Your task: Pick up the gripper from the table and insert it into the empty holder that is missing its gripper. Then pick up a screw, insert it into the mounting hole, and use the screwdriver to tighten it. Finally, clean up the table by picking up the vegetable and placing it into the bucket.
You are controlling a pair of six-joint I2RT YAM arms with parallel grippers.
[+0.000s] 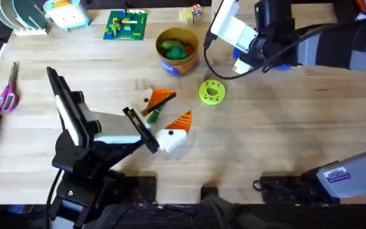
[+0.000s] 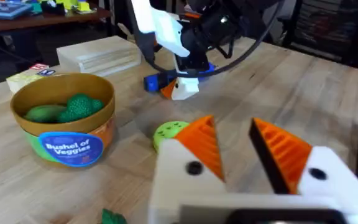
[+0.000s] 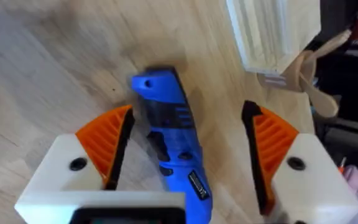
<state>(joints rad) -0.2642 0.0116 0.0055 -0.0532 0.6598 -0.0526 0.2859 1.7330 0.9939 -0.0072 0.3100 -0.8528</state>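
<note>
Two tools spread: right tool (image 3: pixel 185 155) straddling screwdriver (image 3: pixel 169 140); left tool (image 2: pixel 241 152) empty; bucket (image 2: pixel 67 146) reads "Bushel of Veggies".

The table (image 1: pixel 284 133) is light wood. Near its far edge stand the bucket (image 1: pixel 177 51) and a green brick plate (image 1: pixel 126 25). The screwdriver (image 3: pixel 169 143) lies at the far right. Scissors (image 1: pixel 7 95) lie by the left edge, and a lime-green disc (image 1: pixel 211 91) near the middle.

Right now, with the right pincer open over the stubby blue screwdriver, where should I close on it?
Close on the thick blue cylindrical handle of the screwdriver, coming straight down from above. It lies flat on the light wooden table, lengthwise between the open right pincer's orange ribbed pads, so they would likely meet its rounded sides squarely.
</note>
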